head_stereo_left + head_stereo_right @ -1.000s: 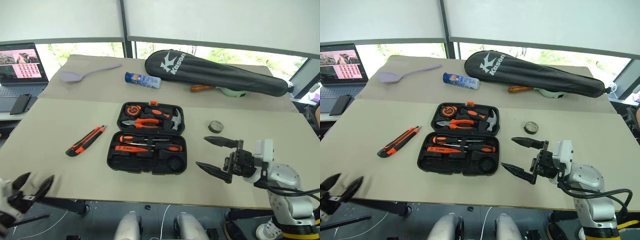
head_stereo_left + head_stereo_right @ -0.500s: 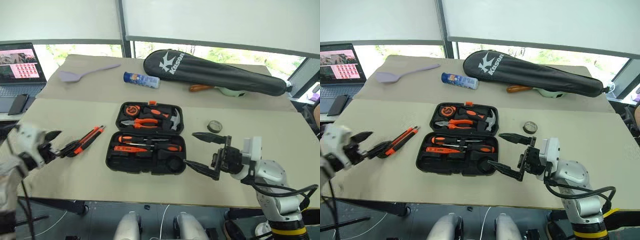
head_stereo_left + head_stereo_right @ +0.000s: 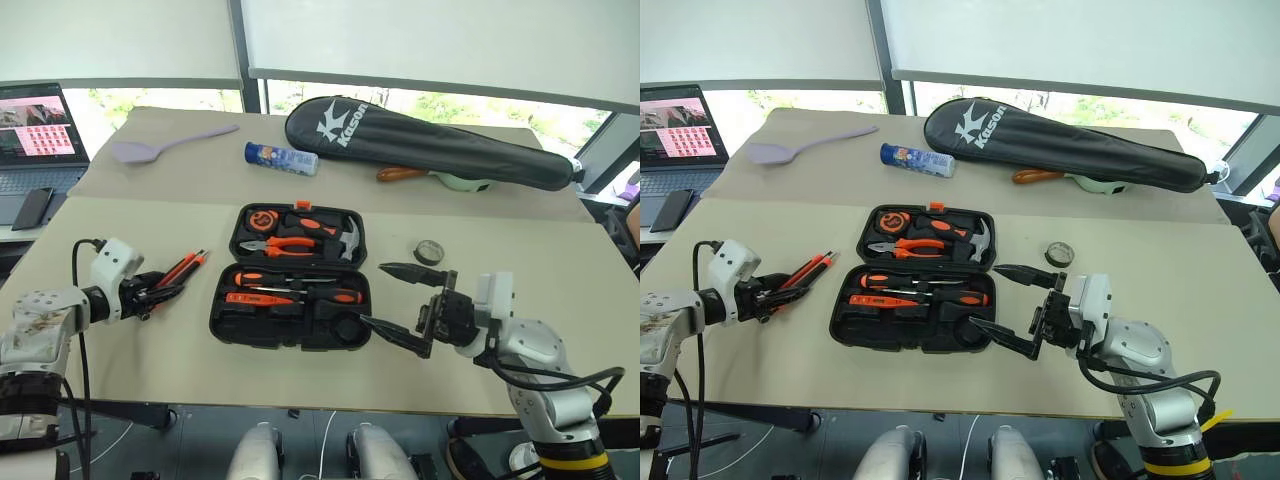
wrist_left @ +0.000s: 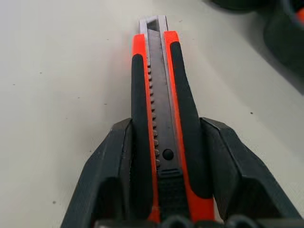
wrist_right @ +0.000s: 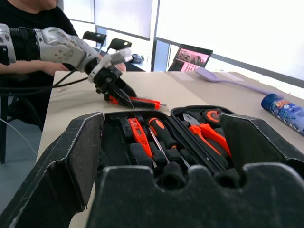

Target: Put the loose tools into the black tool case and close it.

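Counted on the table: one open tool case (image 3: 222, 317), one utility knife (image 3: 185, 268), one tape roll (image 3: 430, 251), one racket bag (image 3: 420, 143), one spatula (image 3: 160, 145), one blue can (image 3: 280, 157), one laptop (image 3: 38, 128), one phone (image 3: 31, 206).

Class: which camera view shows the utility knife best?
The left wrist view: the utility knife runs up the middle, its slider notches plain, with the left gripper closed around its handle. The head views show it small on the table beside the tool case; the right wrist view shows it far off.
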Controlling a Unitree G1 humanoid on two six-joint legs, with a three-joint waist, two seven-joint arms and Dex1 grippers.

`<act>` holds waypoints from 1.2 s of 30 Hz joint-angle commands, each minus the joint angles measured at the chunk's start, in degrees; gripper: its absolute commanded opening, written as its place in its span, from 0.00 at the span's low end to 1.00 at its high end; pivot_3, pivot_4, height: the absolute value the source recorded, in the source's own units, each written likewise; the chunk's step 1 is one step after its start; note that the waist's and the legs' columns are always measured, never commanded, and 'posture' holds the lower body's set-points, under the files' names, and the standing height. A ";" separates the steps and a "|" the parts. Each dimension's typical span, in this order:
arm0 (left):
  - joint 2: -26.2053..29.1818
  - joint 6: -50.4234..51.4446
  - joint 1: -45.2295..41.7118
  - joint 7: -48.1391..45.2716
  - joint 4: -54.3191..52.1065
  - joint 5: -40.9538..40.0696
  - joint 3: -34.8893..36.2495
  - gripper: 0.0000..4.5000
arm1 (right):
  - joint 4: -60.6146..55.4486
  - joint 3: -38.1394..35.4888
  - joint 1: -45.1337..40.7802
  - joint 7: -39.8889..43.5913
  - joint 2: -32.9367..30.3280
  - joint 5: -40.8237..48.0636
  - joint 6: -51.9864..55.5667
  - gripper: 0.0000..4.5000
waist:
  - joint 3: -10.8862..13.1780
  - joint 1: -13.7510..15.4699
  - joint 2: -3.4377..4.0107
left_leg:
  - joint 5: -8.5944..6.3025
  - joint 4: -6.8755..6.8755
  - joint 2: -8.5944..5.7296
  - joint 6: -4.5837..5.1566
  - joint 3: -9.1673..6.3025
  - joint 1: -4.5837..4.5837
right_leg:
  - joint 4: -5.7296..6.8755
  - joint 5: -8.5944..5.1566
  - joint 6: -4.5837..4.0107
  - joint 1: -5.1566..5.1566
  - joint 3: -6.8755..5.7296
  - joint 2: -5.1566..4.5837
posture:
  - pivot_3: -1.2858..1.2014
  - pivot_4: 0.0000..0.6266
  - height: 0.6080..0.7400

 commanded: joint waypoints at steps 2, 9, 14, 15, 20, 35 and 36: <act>3.17 -4.77 -0.91 -10.09 -11.29 -4.78 1.20 0.38 | -1.72 -3.33 1.21 0.60 -2.26 0.38 -1.23 1.00 | 0.01 0.21 -0.02 | 0.00 0.01 -0.02 0.00 0.00 -0.04 | -0.01 0.00 0.00 0.00 -0.02 -0.04 | 0.52 0.24 1.00; 2.87 0.81 -4.09 -13.48 -28.81 0.09 -14.81 0.38 | -0.64 -4.93 1.90 2.88 -5.40 1.06 -0.50 1.00 | 0.03 0.56 0.03 | 0.00 0.03 -0.05 0.01 0.00 0.00 | -0.03 0.00 0.03 0.07 0.01 0.00 | 0.52 0.24 1.00; 2.68 3.33 -5.50 -14.80 -33.35 4.63 -24.01 0.38 | -1.52 -5.24 2.82 3.09 -6.73 1.58 0.38 1.00 | 0.03 0.11 0.03 | 0.01 0.04 -0.04 0.01 -0.01 -0.03 | -0.04 -0.01 0.04 0.03 0.11 0.09 | 0.52 0.24 1.00; 2.73 3.25 -5.58 -15.27 -33.69 4.82 -24.83 0.38 | -1.68 -5.26 3.00 3.07 -6.90 1.67 0.52 1.00 | 0.03 0.02 0.03 | 0.01 0.04 -0.03 0.01 -0.02 -0.03 | -0.03 -0.01 0.04 0.02 0.11 0.11 | 0.52 0.24 1.00; 1.16 -0.88 -8.35 -14.64 -29.93 10.28 -28.54 0.38 | -2.44 -5.60 4.38 2.46 -7.15 1.61 0.76 1.00 | 0.04 0.25 0.03 | 0.01 0.08 -0.05 0.02 -0.03 -0.02 | -0.03 -0.01 0.05 0.06 0.12 0.10 | 0.52 0.24 1.00; -2.52 -2.11 -11.24 -16.04 -24.00 9.98 -28.13 0.73 | -0.75 -5.83 3.86 2.59 -7.28 0.98 0.31 1.00 | 0.03 0.86 0.04 | 0.01 0.25 -0.04 0.02 -0.04 -0.03 | -0.01 0.00 0.08 0.12 0.11 0.10 | 0.52 0.24 1.00; -3.23 -2.67 -11.48 -15.87 -23.57 8.45 -26.56 0.80 | -0.67 -5.91 3.87 2.64 -7.31 1.00 0.28 1.00 | 0.03 0.86 0.04 | 0.01 0.25 -0.04 0.02 -0.05 -0.04 | -0.01 0.00 0.08 0.11 0.11 0.10 | 0.52 0.24 1.00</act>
